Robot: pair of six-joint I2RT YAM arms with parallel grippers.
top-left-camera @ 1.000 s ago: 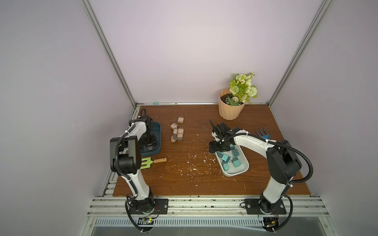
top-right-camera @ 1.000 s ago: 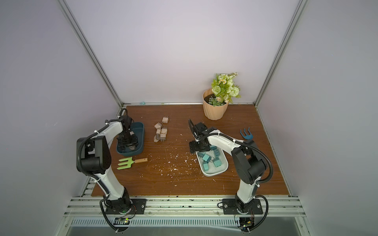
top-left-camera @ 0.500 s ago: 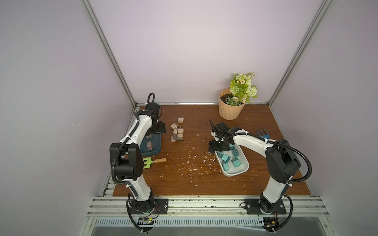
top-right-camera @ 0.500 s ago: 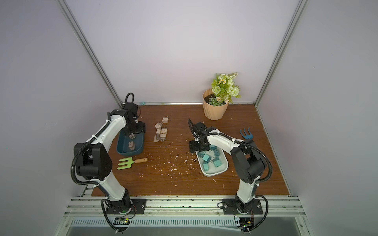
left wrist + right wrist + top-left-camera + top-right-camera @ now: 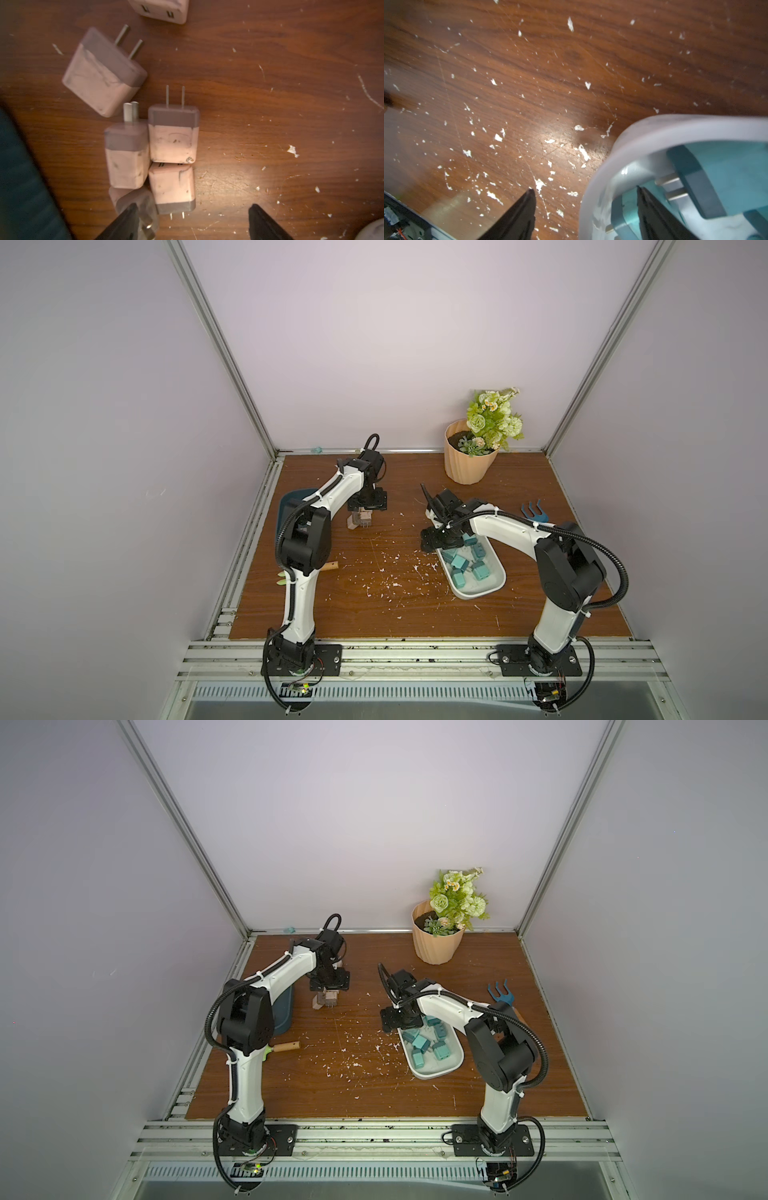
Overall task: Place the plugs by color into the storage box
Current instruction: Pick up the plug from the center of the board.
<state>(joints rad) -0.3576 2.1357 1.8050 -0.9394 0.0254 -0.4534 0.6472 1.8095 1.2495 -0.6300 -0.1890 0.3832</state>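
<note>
The pinkish-tan plugs (image 5: 173, 135) are lying in a loose cluster on the brown wood-grain surface (image 5: 270, 83). Two touching ones are aiming their prongs away from the left hand (image 5: 191, 209), long axes parallel. A third, butted against them, is pointing its prongs back toward it, and a fourth is lying apart, skewed. White flecks (image 5: 498, 137) are littering the surface, and pale lilac walls (image 5: 374, 344) are enclosing it. The left hand is hovering open over the cluster, one finger (image 5: 122, 226) overlapping a blurred plug. The teal plugs (image 5: 459, 562) are lying jumbled in the white storage box (image 5: 492, 583), prongs pointing every way. The right hand (image 5: 585, 190) is hanging open, straddling that box's rim. The dark teal storage box (image 5: 282, 1011) is sitting beside the left arm.
</note>
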